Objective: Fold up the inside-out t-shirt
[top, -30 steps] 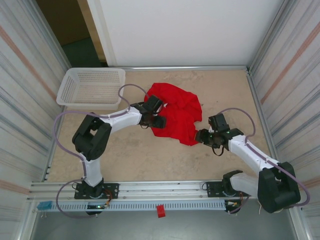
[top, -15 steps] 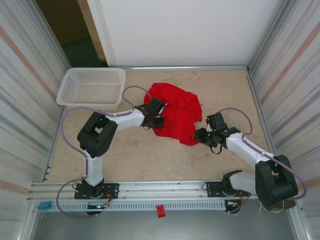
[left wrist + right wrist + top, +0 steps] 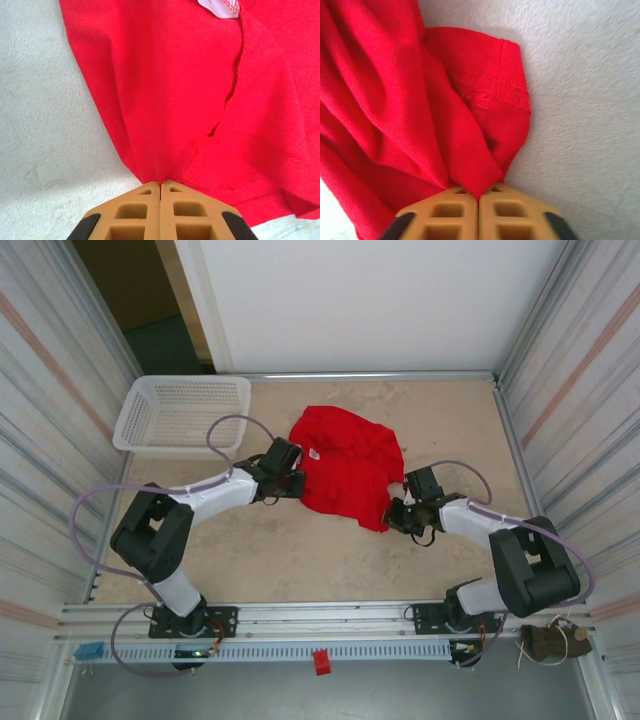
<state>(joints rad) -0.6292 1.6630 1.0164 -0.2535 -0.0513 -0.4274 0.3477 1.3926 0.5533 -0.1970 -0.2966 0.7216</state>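
The inside-out t-shirt (image 3: 345,460) lies bunched in the middle of the table, bright red, with a small white tag (image 3: 313,453) near its left side. My left gripper (image 3: 296,483) is shut on the shirt's left edge; in the left wrist view its tan fingertips (image 3: 161,187) pinch the red cloth (image 3: 200,90) by a stitched hem. My right gripper (image 3: 392,514) is shut on the shirt's lower right corner; in the right wrist view a fold of the shirt (image 3: 420,100) runs between its jaws (image 3: 479,196).
A white mesh basket (image 3: 182,412) stands at the back left of the table. Metal walls close both sides, and a rail (image 3: 320,618) runs along the near edge. Bare tan tabletop (image 3: 300,560) lies in front of the shirt.
The left gripper has moved a little leftward and shut on the shirt's left edge. The right gripper has slid left toward the shirt's lower corner. The cloth is spread about as wide as before.
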